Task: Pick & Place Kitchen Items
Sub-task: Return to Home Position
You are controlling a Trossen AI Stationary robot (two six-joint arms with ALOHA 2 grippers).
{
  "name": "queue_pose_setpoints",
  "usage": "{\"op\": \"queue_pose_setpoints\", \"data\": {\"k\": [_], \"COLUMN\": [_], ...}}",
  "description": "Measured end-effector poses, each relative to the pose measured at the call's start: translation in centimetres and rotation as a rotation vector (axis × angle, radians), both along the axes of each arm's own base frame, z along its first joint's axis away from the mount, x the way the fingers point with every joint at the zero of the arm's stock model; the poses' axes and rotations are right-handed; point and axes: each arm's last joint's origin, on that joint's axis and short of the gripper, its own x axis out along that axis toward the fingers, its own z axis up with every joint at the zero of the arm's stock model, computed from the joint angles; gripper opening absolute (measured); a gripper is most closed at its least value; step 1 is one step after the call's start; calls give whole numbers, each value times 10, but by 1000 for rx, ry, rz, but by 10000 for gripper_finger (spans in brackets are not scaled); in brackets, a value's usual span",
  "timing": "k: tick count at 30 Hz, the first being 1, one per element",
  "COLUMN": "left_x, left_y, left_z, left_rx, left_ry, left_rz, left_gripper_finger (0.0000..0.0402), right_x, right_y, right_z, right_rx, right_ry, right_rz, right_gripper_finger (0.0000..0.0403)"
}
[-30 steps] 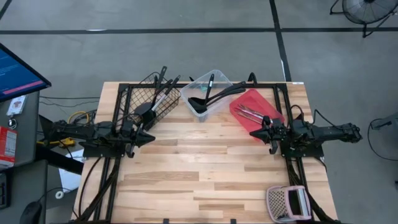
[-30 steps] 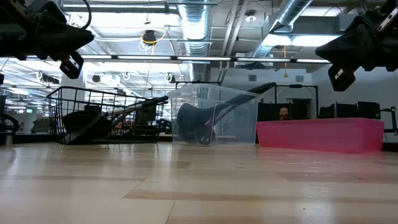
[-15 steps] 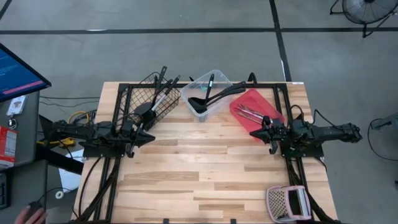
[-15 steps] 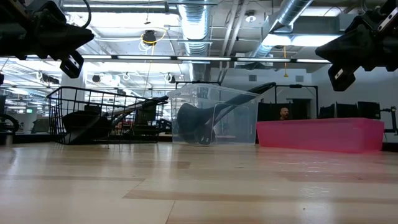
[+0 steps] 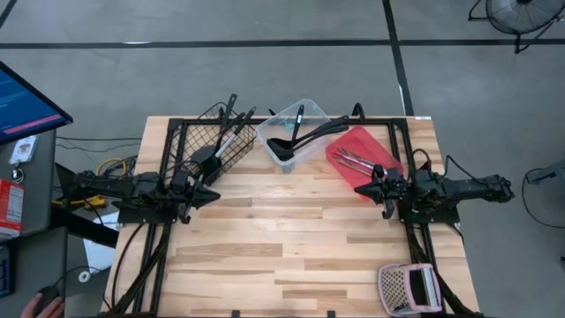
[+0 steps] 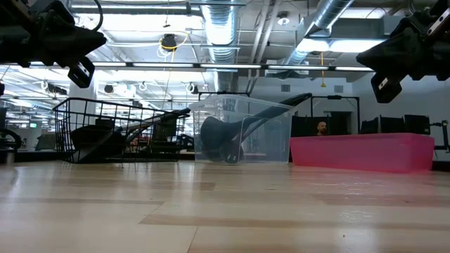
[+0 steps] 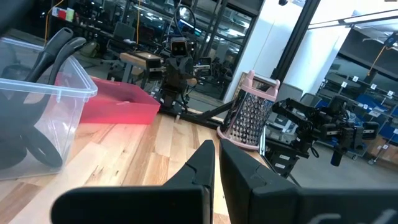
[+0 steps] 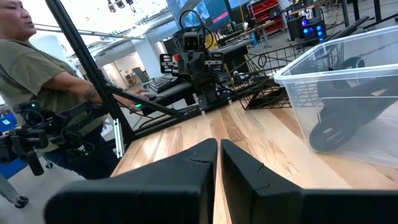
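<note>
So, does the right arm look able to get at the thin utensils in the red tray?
Probably yes. The right gripper hangs shut right beside the red tray, which is open-topped; nothing covers the thin utensils inside. It would have to open first.

The surface is pale wood in lengthwise strips, cream alternating with honey-brown. The wire basket is a black open grid holding black spatulas, some with steel-grey handles. The tub is clear, and the ladles inside are black. The tray is red, pinker in the low view, with silver pieces in it. The boxy grater is pinkish-white, dotted with holes. The left hand and right hand are black.
</note>
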Motion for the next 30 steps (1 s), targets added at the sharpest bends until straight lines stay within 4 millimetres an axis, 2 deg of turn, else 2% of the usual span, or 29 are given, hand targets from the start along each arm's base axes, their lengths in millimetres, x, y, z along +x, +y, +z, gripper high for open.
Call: {"op": "queue_pose_setpoints", "data": {"k": [30], "left_x": [0], "left_y": [0], "left_z": [1], "left_rx": [-2], "left_ry": [-10], "left_rz": [0], "left_gripper_finger": [8], "right_x": [0], "right_y": [0], "right_z": [0], "right_rx": [0], "right_ry": [0], "right_rz": [-1], "right_gripper_finger": [17]}}
